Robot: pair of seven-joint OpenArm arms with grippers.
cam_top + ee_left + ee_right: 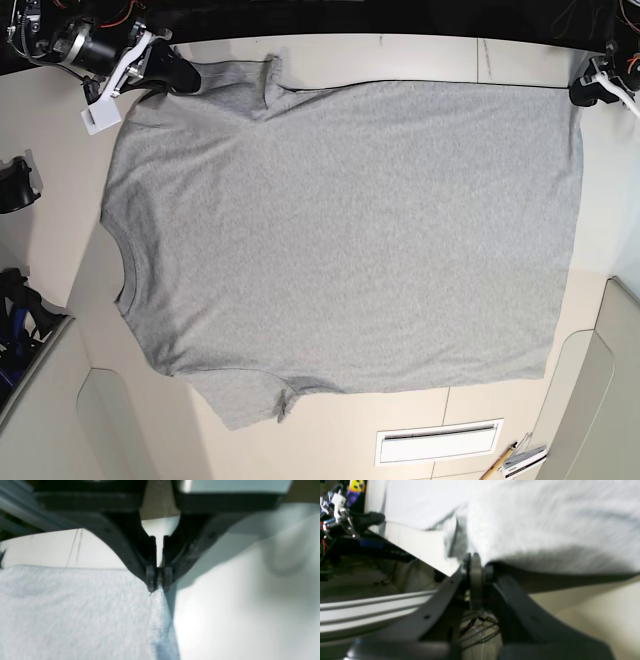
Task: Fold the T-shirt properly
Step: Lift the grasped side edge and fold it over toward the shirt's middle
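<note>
The grey T-shirt (340, 240) lies spread flat on the pale table (420, 55), plain side up, with its neck to the left and its hem to the right. My right gripper (190, 78) is at the far left corner, by the shoulder and the rumpled far sleeve. In the right wrist view it (475, 562) is shut on an edge of the cloth (545, 525). My left gripper (578, 95) is at the far right hem corner. The left wrist view shows it (159, 581) shut on that corner of the fabric (75, 612).
A white slotted panel (438, 442) and some pencils (515, 460) lie near the table's front edge. A black fixture (18, 185) stands off the left side. An aluminium rail (370, 615) runs below the right gripper.
</note>
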